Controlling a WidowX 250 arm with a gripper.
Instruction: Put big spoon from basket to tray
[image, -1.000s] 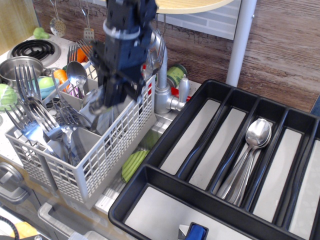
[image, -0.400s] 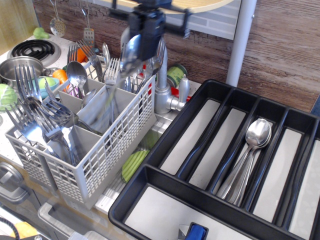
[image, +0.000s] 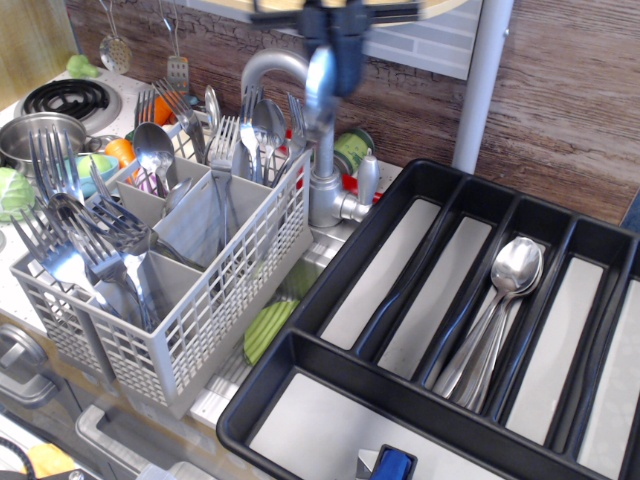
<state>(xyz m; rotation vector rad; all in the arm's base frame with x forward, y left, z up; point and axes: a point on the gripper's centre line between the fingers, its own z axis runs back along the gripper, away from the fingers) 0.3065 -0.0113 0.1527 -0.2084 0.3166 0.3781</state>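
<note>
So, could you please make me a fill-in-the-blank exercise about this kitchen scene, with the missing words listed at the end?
1. The gripper holds a big spoon high above the ____.
2. The spoons already put away lie in the ____ tray.
3. The grey basket stands to the ____ of the tray in the picture.
4. The front compartments of the basket hold mostly ____.

Missing words: faucet; black; left; forks

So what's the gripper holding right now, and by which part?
The gripper holds the big spoon, handle hanging down; the bowl end seems to be at the jaws, but blur hides the exact spot.
</note>
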